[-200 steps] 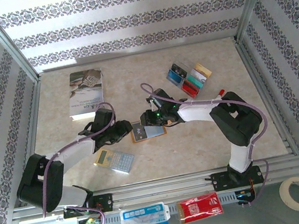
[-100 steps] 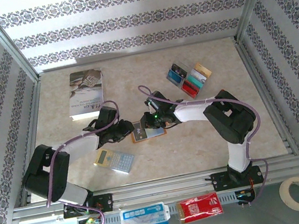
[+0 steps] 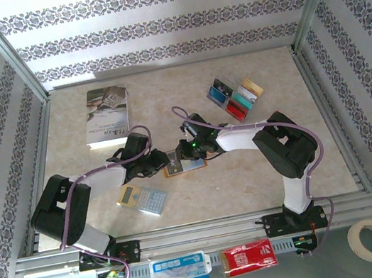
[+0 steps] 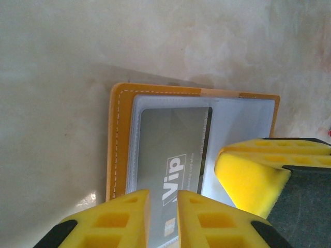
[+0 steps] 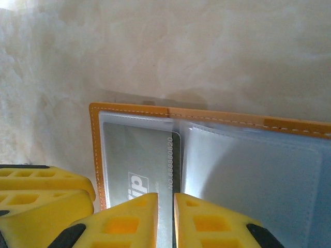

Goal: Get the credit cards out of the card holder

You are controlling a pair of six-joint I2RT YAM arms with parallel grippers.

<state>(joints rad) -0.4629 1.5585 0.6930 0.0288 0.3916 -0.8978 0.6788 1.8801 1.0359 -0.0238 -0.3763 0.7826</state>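
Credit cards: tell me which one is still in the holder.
The grey rectangular plastic "VIP" card, tucked inside the open orange-tan leather card holder. The other coloured cards lie loose, clustered on the beige table beyond it.

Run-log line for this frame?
orange-tan leather card holder: open | grey VIP card: sleeved | left gripper, right gripper: jaws narrow, at holder

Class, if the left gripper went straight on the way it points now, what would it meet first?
The grey VIP card, sleeved in the card holder, right ahead of the left gripper; depth is hard to judge.
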